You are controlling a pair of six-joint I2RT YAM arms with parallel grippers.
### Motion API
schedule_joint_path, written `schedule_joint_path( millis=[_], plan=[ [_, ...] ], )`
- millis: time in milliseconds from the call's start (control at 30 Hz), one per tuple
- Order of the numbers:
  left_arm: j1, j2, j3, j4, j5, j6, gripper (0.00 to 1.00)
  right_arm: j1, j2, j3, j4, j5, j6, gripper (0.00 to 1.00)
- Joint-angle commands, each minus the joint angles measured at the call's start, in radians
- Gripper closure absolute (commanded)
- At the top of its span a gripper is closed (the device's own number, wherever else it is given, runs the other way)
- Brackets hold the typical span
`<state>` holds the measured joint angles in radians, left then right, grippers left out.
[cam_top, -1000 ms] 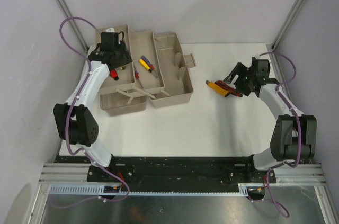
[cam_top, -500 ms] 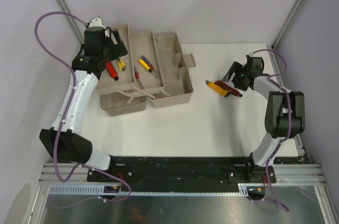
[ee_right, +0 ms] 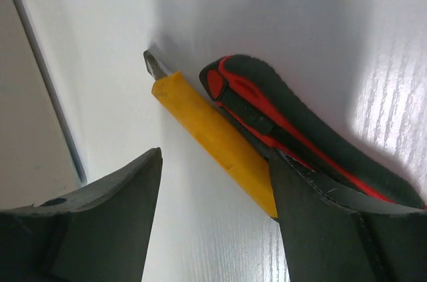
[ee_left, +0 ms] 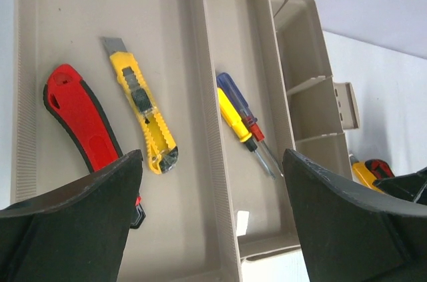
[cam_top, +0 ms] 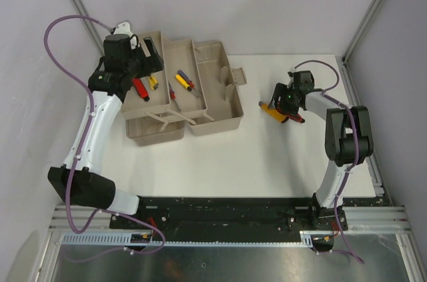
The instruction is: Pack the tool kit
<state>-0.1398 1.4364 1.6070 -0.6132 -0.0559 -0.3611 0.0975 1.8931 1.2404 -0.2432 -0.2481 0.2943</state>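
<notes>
Our right end effector (ee_right: 215, 159) is low over the tabletop (ee_right: 200, 242), fingers spread wide, holding nothing. The yellow tool (ee_right: 200, 125) lies touching the red and black tool (ee_right: 267, 119), well apart from the open toolbox (cam_top: 213, 114). We might pinch both and drop one. Our left end effector (ee_left: 212, 155) hangs spread and empty over a tray (ee_left: 67, 15).

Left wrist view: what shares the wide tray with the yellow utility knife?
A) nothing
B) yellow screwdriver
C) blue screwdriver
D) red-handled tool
D: the red-handled tool lies beside the yellow utility knife in the wide tray. The blue screwdriver and yellow screwdriver sit in the narrower tray next to it.
</notes>
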Motion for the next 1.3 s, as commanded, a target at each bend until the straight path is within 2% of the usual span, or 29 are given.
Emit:
schedule_joint_path(
  millis=[0,300,467,733,833,900,967,1100,1267],
  plan=[
    [0.000,-0.050,-0.037,0.011,0.027,0.007,0.11,0.020,0.028,0.033,-0.067,0.000,0.002,0.31],
    [0.000,-0.067,-0.093,0.011,0.035,0.000,0.10,0.104,0.034,0.033,-0.092,0.104,-0.047,0.31],
    [0.000,-0.073,-0.098,0.011,0.032,0.004,0.10,0.150,0.066,0.037,-0.070,0.218,-0.078,0.32],
    [-0.001,-0.086,-0.075,0.011,0.047,0.015,0.09,0.235,0.145,0.119,-0.120,0.475,-0.127,0.46],
    [-0.001,-0.093,-0.068,0.012,0.048,0.016,0.09,0.254,0.170,0.157,-0.160,0.517,-0.127,0.58],
    [0.000,-0.099,-0.066,0.011,0.074,0.016,0.09,0.258,0.176,0.173,-0.186,0.521,-0.118,0.73],
    [0.000,-0.105,-0.064,0.011,0.104,0.021,0.08,0.259,0.163,0.182,-0.205,0.513,-0.105,0.83],
    [-0.019,-0.120,-0.070,0.033,0.234,0.080,0.07,0.252,0.086,0.187,-0.210,0.445,-0.078,0.89],
    [-0.112,-0.151,-0.114,0.081,0.338,0.154,0.06,0.195,-0.062,0.184,-0.214,0.272,0.011,0.90]
  ],
)
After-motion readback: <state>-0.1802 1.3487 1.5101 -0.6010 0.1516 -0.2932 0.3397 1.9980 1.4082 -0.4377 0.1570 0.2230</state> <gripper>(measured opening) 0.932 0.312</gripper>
